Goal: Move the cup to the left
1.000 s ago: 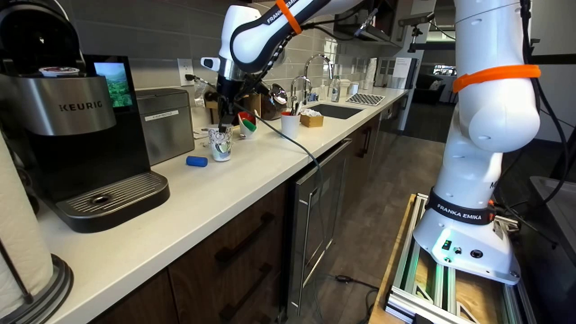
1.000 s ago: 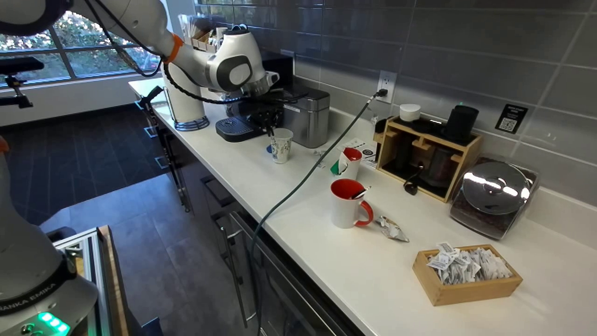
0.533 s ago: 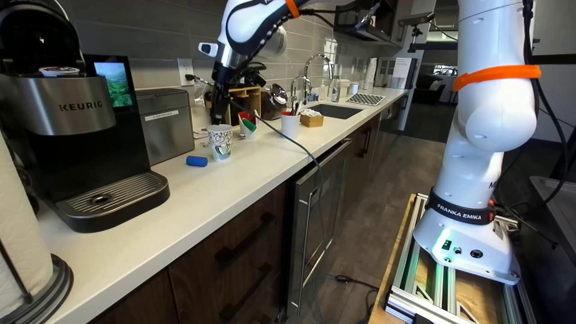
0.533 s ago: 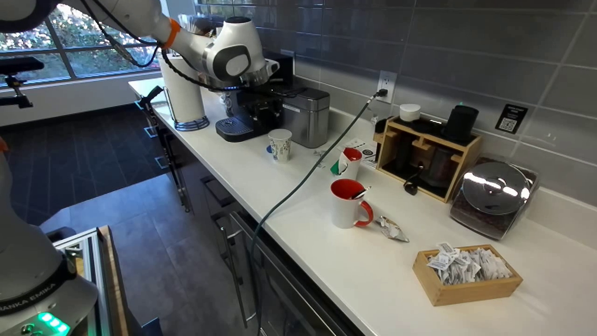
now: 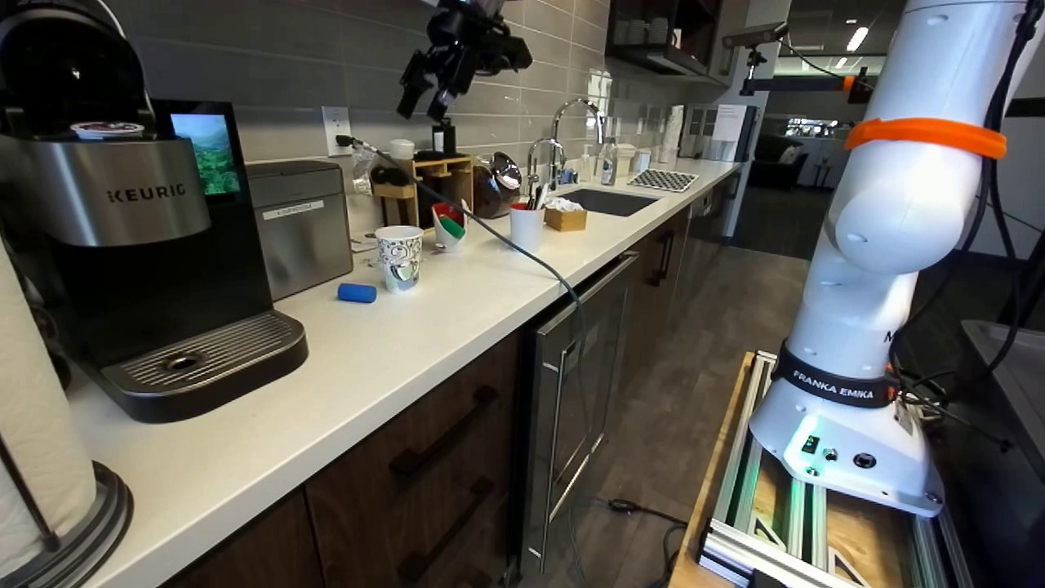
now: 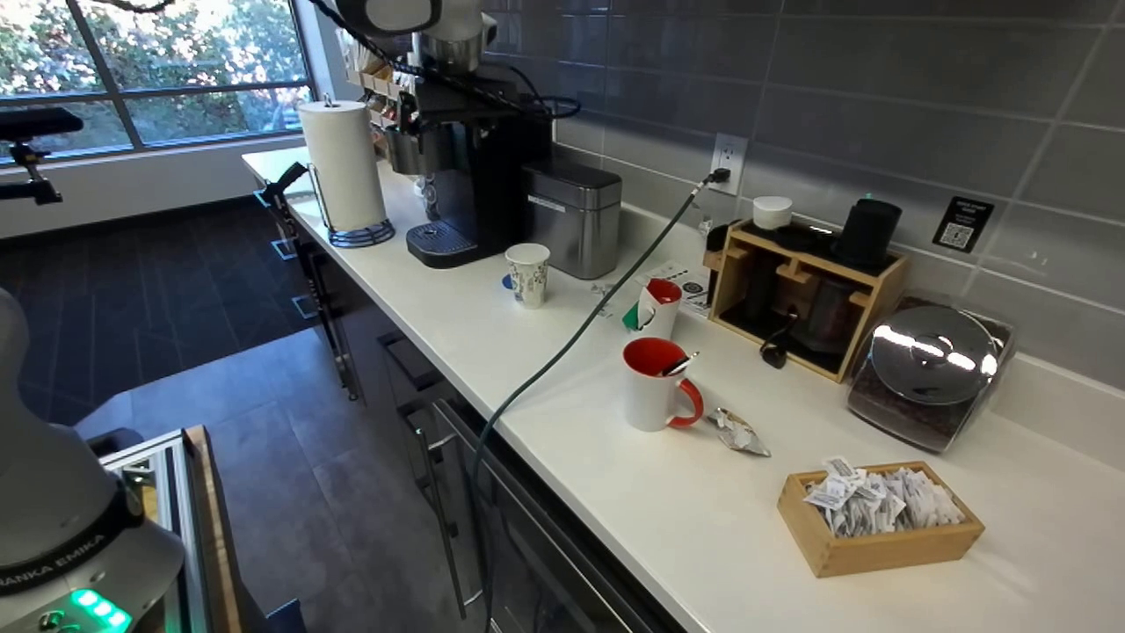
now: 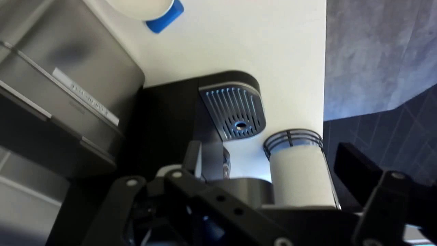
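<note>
One small white cup (image 5: pixel 400 260), tapered, smooth-walled, with a round open mouth, thin rolled rim and printed dark scrollwork over bluish patches; upright on the counter (image 5: pixel 343 376), just beside a short blue cylinder (image 5: pixel 357 292) lying on its side, near the steel box (image 5: pixel 302 233).

One black gripper (image 7: pixel 274 160), matte and angular, with two blocky fingers spread wide apart; high above the counter, well apart from the cup.

One counter, pale, smooth, square-edged, over wood-grain drawers (image 5: pixel 351 457) with dark bar handles.

One steel box, rectangular, satin-finished, with a white label strip.

One coffee machine (image 5: pixel 175 261), with brushed-metal head, black body and slotted, round-cornered tray.

One paper towel roll (image 6: pixel 344 171), white, upright on dark wire rings.

One mug (image 6: pixel 644 400), white outside, glossy red inside, with a looped red handle and slim implements standing in it.

One smaller red-lined vessel (image 6: pixel 659 315), white-walled, with a green piece at the mouth.

One wooden box (image 6: pixel 896 554), pale, open-topped, heaped with crinkled packets (image 6: pixel 883 501).

One canister (image 6: pixel 936 352), with shiny domed lid.

One dark cable (image 6: pixel 562 352), slack, running from the wall outlet (image 6: pixel 728 164).
</note>
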Action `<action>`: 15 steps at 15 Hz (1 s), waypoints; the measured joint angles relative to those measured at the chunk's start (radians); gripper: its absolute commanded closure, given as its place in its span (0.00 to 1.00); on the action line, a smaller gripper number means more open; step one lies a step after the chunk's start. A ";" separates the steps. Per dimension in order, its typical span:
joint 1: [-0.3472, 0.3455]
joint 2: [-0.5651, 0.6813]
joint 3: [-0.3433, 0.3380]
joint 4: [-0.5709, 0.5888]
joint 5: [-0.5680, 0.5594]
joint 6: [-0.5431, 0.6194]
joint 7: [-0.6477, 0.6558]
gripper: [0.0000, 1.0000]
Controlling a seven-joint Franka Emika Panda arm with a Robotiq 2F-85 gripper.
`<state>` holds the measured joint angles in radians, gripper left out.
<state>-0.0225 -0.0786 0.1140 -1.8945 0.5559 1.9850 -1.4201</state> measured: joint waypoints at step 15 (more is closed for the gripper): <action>0.036 -0.322 -0.191 0.060 0.352 0.167 -0.322 0.00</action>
<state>0.0139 -0.4007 -0.0769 -1.8342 0.9075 2.1520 -1.7418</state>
